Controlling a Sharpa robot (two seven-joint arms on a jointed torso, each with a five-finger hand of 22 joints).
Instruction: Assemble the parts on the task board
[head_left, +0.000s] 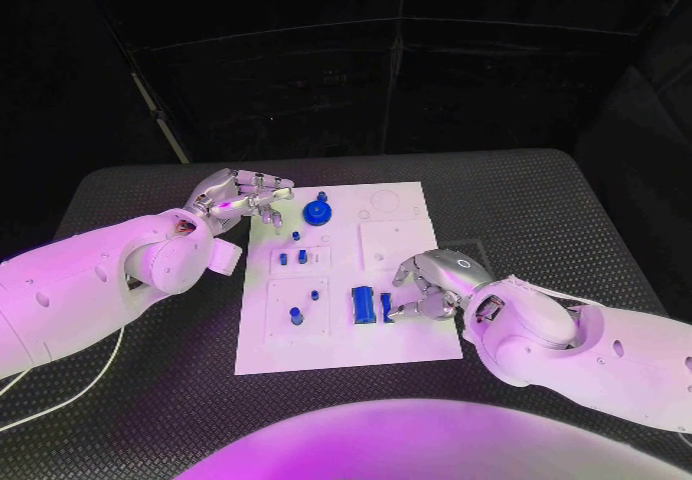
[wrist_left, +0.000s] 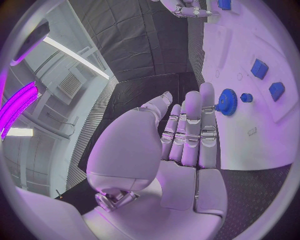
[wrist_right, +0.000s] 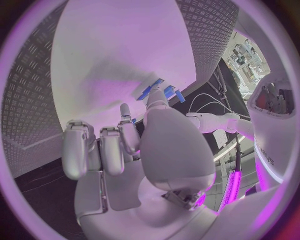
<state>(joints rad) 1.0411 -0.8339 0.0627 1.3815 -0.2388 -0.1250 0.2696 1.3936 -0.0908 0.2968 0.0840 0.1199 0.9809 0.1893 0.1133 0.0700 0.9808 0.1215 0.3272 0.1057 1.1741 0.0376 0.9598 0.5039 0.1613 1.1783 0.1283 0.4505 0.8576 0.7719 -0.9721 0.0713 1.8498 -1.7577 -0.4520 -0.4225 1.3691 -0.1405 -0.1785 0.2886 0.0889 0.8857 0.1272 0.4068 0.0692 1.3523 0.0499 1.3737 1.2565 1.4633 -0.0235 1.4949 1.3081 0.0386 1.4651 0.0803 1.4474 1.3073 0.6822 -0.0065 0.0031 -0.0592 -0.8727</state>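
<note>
Two smooth white arms end in a silver many-fingered left hand (head_left: 238, 195) and right hand (head_left: 428, 283).

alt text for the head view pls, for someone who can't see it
A white task board lies mid-table between two robot hands. The left hand hovers at its far left edge beside a blue gear; the right hand rests on the board's near right, fingertips at a blue block. Smaller blue parts dot the board.

Board centre (head_left: 378, 245) open; hands flank blue gear (head_left: 317, 211), blocks (head_left: 365, 303).

Left hand (wrist_left: 181, 150) fingers (wrist_left: 208, 107) beside blue gear (wrist_left: 228, 102).
</note>
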